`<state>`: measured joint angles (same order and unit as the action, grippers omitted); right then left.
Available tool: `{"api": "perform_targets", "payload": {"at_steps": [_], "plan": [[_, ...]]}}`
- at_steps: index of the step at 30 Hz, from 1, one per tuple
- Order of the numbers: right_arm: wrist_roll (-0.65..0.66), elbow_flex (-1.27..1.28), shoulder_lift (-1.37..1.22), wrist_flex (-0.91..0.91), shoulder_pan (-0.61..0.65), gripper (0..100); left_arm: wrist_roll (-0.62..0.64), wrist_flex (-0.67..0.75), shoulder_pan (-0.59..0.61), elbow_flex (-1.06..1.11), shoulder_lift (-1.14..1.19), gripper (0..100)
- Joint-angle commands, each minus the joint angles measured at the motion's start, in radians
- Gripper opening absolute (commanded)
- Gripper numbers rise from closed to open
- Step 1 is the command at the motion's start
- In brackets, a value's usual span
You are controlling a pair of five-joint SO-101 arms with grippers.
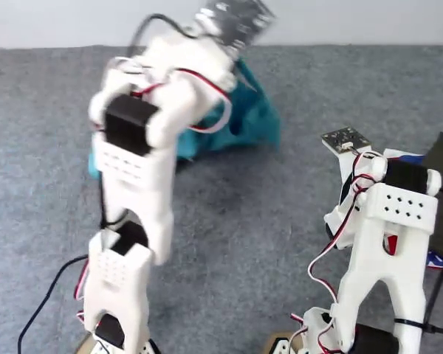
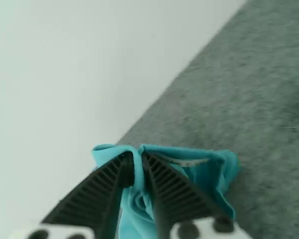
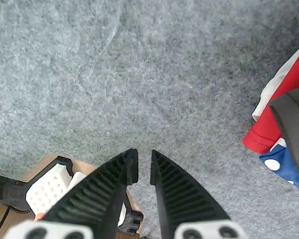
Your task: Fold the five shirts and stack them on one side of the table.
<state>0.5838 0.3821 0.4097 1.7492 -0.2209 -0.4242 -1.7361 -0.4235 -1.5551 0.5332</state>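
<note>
Teal shirt hangs bunched from my raised left gripper, well above the table; I judge it soft, light and floppy, best taken at a hem or shoulder; my left gripper has its fingers narrowed onto a fold of it, as far as I can tell; my right gripper hangs nearly closed, holding nothing, near a heap of red, blue-dotted and dark cloth.
</note>
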Motion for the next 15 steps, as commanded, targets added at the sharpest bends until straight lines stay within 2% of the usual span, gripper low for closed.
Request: {"api": "perform_targets", "payload": {"at_steps": [1,5,8,12,15], "plan": [[-0.011,-0.003,0.033,0.036,0.002,5.8,0.008,-0.018,-0.041,-0.004,-0.064,1],[-0.011,-0.003,0.033,0.036,0.002,5.8,0.052,-0.018,-0.035,0.03,-0.13,1],[-0.011,-0.003,0.033,0.036,0.002,5.8,0.08,-0.021,-0.003,0.143,-0.196,1],[-0.011,-0.003,0.033,0.036,0.002,5.8,0.08,-0.021,0.08,0.414,-0.364,1],[-0.011,-0.003,0.033,0.035,0.002,5.8,0.075,-0.02,0.14,0.694,-0.552,1]]}}
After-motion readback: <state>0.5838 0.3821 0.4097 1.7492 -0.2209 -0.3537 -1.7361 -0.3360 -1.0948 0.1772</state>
